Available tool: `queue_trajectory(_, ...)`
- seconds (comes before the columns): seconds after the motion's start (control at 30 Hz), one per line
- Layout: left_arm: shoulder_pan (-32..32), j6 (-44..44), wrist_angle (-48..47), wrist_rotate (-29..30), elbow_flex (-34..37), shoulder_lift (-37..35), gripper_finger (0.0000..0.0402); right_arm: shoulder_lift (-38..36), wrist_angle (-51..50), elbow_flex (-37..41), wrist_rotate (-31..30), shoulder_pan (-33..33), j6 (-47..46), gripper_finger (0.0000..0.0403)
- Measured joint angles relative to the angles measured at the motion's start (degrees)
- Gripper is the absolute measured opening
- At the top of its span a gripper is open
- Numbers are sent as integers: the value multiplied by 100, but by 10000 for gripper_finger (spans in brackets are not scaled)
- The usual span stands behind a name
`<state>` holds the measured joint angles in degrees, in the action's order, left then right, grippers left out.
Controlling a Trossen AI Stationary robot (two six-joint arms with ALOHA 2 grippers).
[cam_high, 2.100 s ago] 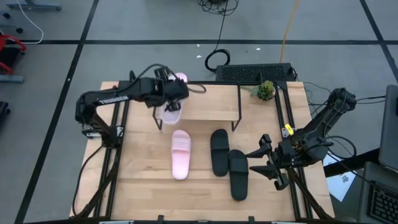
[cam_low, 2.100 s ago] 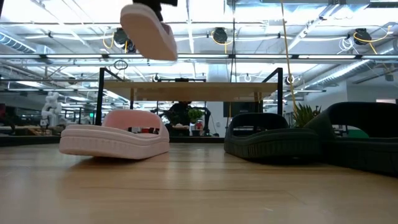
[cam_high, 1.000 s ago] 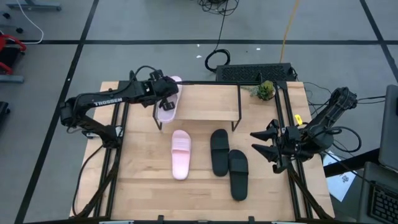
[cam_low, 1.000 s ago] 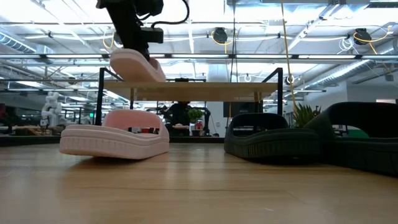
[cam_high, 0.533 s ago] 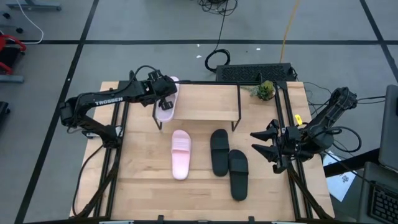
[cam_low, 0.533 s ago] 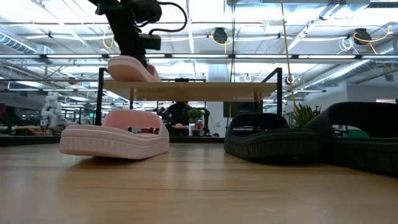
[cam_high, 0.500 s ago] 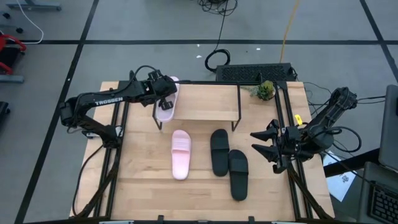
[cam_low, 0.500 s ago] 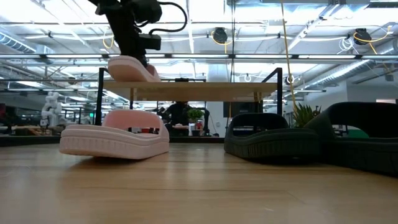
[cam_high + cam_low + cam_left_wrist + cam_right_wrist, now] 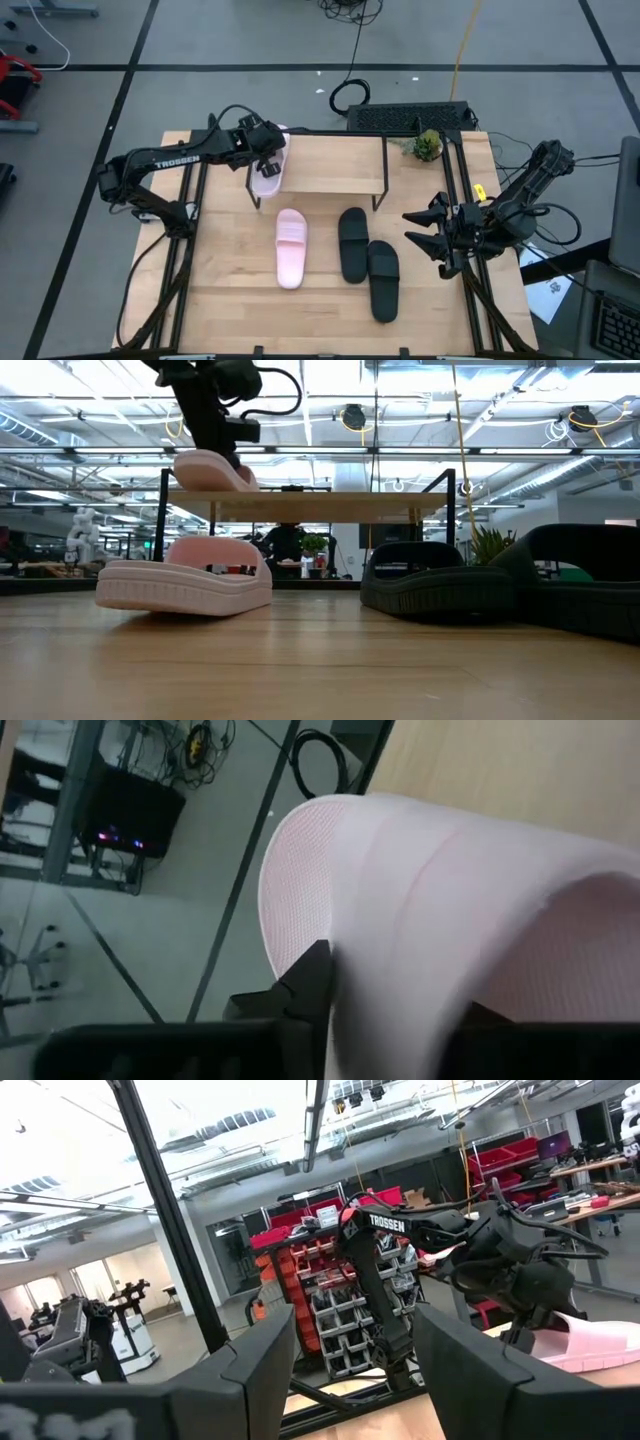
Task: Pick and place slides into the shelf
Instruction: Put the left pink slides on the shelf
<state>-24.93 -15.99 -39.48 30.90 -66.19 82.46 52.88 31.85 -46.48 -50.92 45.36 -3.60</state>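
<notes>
My left gripper is opening on a pale pink slide at the left end of the shelf. In the low view this slide lies nearly level on the shelf's wooden board. The second pink slide and two black slides lie sole-down on the table. My right gripper is open and empty at the table's right side. My left gripper is letting go of the pink slide by its wide strap, the two fingers opening. It comes from above, slanting from the table's left. The slide lies almost level with its sole on the left end of the shelf's board.
A small green plant stands at the table's far right corner. A black keyboard-like unit lies behind the table. The shelf's thin black legs stand behind the slides. Bare table lies near the front edge.
My left gripper has gone down a little with the pink slide. The slide has tipped from tilted to nearly level and now lies on the shelf's left end. My right arm has moved a little.
</notes>
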Motion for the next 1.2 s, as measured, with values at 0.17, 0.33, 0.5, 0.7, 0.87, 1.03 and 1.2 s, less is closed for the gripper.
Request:
queue_trajectory(0.17, -14, 9, 27, 65, -2, 97, 92, 2, -1, 0, 1, -1, 0, 194)
queue_trajectory(0.33, 18, 162, 85, 83, -2, 89, 113, 2, -6, 0, 0, -2, 0, 194)
queue_trajectory(0.5, 27, 115, 76, 189, -2, 89, 134, 2, -6, 0, 0, 0, 22, 194)
queue_trajectory(0.7, 29, 87, 51, 194, -2, 80, 155, 2, -6, 0, 0, -2, 22, 194)
queue_trajectory(0.87, 69, 70, 11, 196, -2, 28, 171, 2, -3, 0, 0, -2, 22, 194)
queue_trajectory(1.03, 81, 104, -45, -21, -2, -64, 188, 2, -3, 0, 0, -2, 22, 194)
queue_trajectory(1.2, 113, 144, -112, -83, 0, -92, 210, 2, -3, 0, 0, 0, 22, 194)
